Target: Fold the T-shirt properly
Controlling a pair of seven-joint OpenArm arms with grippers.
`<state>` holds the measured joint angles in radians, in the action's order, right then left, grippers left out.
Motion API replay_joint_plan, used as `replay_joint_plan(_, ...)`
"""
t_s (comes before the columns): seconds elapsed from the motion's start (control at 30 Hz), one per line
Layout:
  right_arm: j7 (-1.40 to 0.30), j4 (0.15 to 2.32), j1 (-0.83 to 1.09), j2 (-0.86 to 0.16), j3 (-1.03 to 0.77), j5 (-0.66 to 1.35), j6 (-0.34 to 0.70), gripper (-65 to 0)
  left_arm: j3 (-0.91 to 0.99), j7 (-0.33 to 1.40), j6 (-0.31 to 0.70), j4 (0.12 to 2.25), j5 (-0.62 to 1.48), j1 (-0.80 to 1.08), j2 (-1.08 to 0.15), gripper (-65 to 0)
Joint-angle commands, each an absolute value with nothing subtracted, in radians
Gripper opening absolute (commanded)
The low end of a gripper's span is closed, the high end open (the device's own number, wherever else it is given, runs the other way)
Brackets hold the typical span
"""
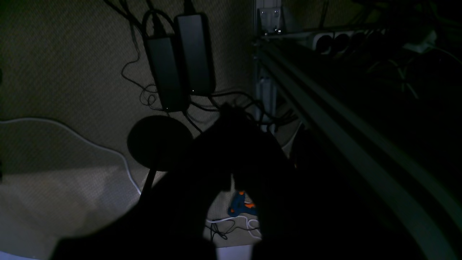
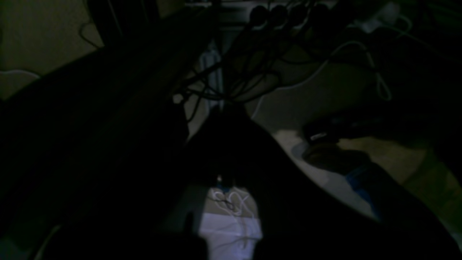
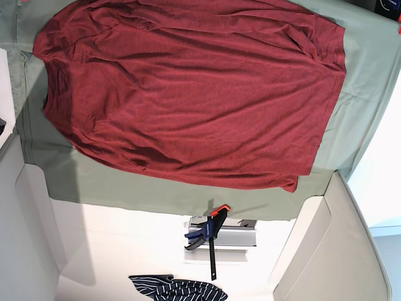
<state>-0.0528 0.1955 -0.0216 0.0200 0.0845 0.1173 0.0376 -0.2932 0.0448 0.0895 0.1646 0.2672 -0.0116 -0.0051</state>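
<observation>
while the red t-shirt (image 3: 188, 94) lies spread flat on the green cloth (image 3: 354, 113), left gripper (image 1: 227, 112) and right gripper (image 2: 231, 112) hang over the floor (image 1: 54, 72) in dark wrist views, tips pinched together, empty.

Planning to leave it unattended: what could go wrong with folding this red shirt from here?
1. The T-shirt lies wrinkled on a green cloth; a pinch may grab both layers.
2. The clamp sits at the table edge near the shirt and could snag dragged fabric.
3. Both wrist views are dark and show no shirt, so grasps may be poorly guided.
</observation>
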Motion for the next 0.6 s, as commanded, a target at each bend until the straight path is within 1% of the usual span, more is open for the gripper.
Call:
replay_joint_plan(0.0,-0.049,0.2,-0.022,0.025,0.082,0.11,0.036,-65.0,-0.294,0.041,0.086,0.17,0.27,-0.017,0.0,-65.0)
replay_joint_plan(0.17,-0.049,0.201,-0.022,0.025,0.082,0.109,0.036,-65.0,-0.294,0.041,0.086,0.171,0.27,-0.017,0.0,-64.6)
replay_joint_plan(0.23,-0.049,0.201,-0.022,0.025,0.082,0.109,0.036,-65.0,-0.294,0.042,0.087,0.171,0.27,-0.017,0.0,-59.9)
replay_joint_plan(0.27,-0.049,0.201,-0.022,0.025,0.082,0.109,0.036,-65.0,-0.294,0.042,0.088,0.171,0.27,-0.017,0.0,-58.8)
replay_joint_plan(0.57,-0.049,0.201,-0.022,0.025,0.082,0.109,0.036,-65.0,-0.294,0.041,0.094,0.172,0.27,-0.017,0.0,-58.9)
